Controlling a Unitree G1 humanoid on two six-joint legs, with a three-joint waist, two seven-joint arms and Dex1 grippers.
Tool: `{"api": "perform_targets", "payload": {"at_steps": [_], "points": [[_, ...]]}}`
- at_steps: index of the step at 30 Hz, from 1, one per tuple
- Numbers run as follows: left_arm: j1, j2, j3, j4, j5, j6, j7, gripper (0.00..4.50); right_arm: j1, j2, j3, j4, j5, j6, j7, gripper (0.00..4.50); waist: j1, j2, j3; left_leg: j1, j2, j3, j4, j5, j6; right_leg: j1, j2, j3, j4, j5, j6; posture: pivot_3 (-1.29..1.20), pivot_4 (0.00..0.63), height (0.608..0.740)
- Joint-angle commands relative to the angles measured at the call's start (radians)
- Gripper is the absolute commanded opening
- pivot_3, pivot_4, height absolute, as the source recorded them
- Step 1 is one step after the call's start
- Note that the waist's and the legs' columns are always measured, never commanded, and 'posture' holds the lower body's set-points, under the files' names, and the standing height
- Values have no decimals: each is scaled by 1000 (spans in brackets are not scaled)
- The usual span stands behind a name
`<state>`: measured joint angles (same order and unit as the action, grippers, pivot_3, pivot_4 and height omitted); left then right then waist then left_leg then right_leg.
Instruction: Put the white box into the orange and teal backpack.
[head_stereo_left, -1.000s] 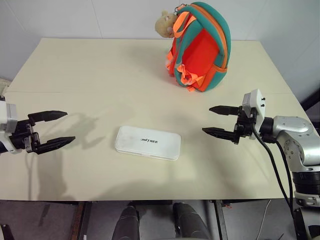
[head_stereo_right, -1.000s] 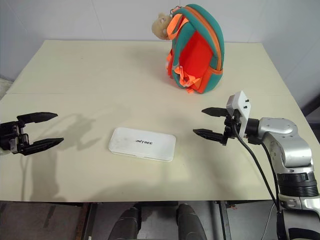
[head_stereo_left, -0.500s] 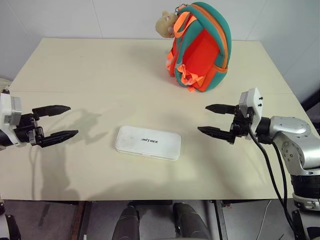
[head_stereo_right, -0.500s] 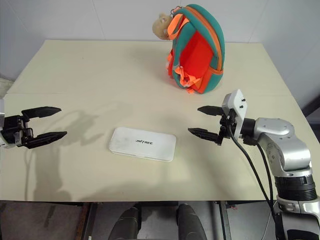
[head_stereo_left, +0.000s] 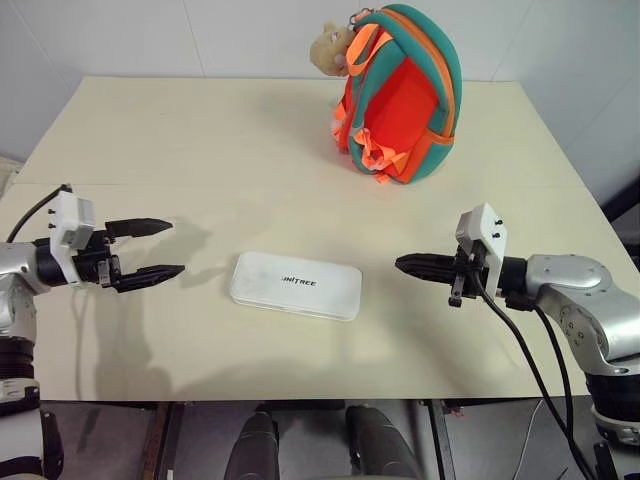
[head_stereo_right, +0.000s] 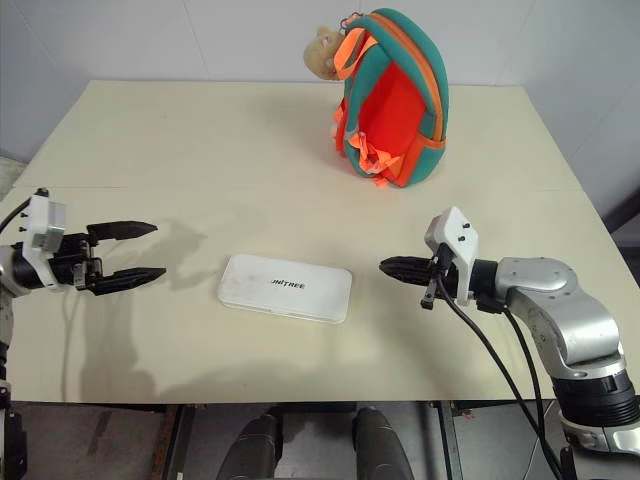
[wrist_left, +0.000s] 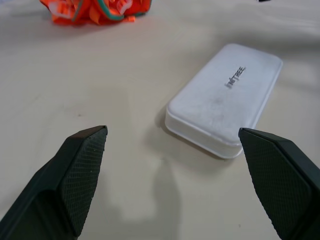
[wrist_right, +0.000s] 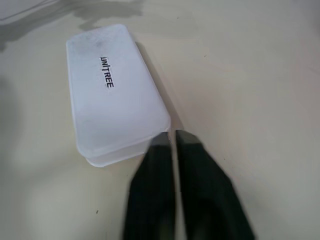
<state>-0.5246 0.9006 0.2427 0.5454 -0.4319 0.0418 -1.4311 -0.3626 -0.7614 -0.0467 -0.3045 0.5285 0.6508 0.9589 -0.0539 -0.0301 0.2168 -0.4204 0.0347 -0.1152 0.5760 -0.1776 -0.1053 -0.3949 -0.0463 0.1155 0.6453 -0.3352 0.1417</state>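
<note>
Since the earlier frame, right gripper (head_stereo_left: 406, 265) has snapped shut, empty, near flat white rectangular box (head_stereo_left: 296, 285) lying on beige table (head_stereo_left: 200, 140); left gripper (head_stereo_left: 165, 248) gapes wide, empty, approaching.
</note>
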Motion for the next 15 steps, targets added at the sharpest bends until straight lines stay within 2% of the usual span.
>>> {"api": "perform_targets", "payload": {"at_steps": [1, 3, 4, 6, 15], "points": [[-44, -13, 0, 38, 27, -42, 39, 4500, 1, 12, -13, -42, 14, -1, -22, 32, 0, 0, 0, 0, 0, 0, 0, 0, 0, 0, 0, 0, 0, 0, 0, 0, 150, 740], [-49, -15, -12, 11, 50, 67, 143, 4500, 6, 16, -11, -43, 10, -8, -25, 32, 0, 0, 0, 0, 0, 0, 0, 0, 0, 0, 0, 0, 0, 0, 0, 0, 150, 740], [-41, -13, -13, -13, 102, 48, 239, 4314, 8, 18, -12, -44, 9, -11, -26, 10, -1, 0, 0, 0, 0, 0, 0, 0, 0, 0, 0, 0, 1, 0, 0, 0, 150, 740], [-27, -12, -19, -65, 125, 13, 265, 3895, 7, 22, -12, -34, 6, -24, -22, 0, -1, 0, 0, 0, 0, -1, 1, 0, 0, 0, 0, 0, 1, 0, 1, 0, 150, 740], [23, -6, -22, -207, 80, 392, 341, 963, 11, 17, 0, -20, -3, -39, -12, 0, -1, 0, 0, 0, 0, -1, 1, 0, 0, 0, 0, 0, 2, 0, 1, 0, 150, 740]]}}
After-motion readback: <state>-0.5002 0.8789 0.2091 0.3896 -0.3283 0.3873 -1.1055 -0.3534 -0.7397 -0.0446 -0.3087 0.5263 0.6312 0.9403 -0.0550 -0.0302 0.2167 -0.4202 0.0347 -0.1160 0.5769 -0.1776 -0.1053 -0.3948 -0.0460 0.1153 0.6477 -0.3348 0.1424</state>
